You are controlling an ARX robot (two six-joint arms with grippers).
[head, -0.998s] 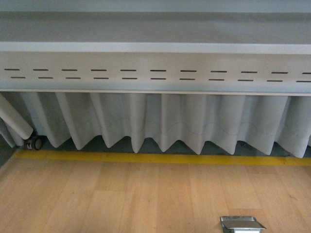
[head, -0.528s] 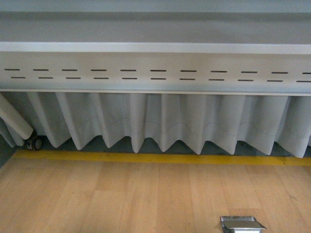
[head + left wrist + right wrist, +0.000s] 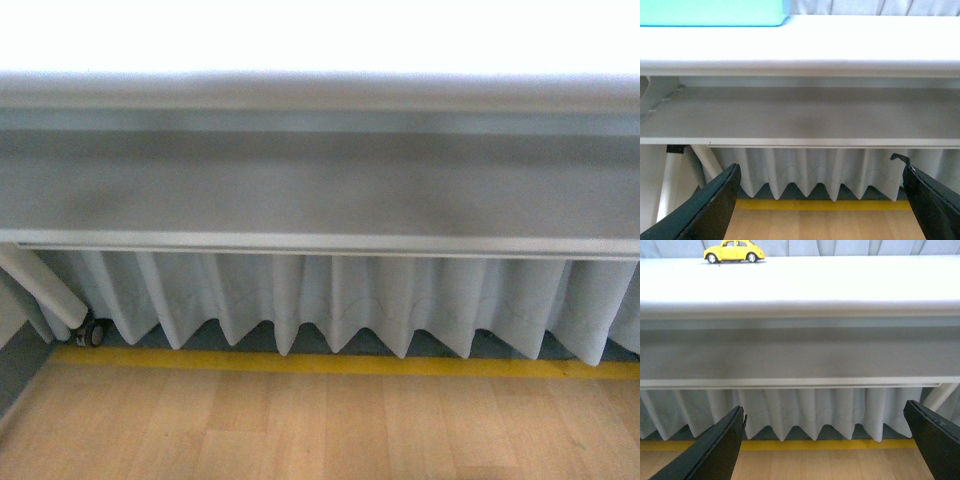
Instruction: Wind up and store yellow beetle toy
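- Front view: the framing has shifted since half a second ago. The table point(image 3: 320, 190) edge now sits lower in the picture, with an overexposed white band above it.
- The slotted panel seen earlier has gone from the front view, as has the metal plate in the floor point(image 3: 300, 430).
- The curtain point(image 3: 330, 300) hem and the yellow line point(image 3: 330, 363) appear lower than before.
- Toy point(image 3: 734, 251): stands on its wheels on the white table top, side-on to the right wrist camera, near the far edge by the curtain. Nothing touches it.
- Right gripper point(image 3: 824, 409): fingers wide apart, empty, below table-top level and well apart from the toy.
- Left gripper point(image 3: 817, 165): fingers wide apart, empty, likewise below the top.
- A teal box point(image 3: 710, 12) rests on the table top in the left wrist view.
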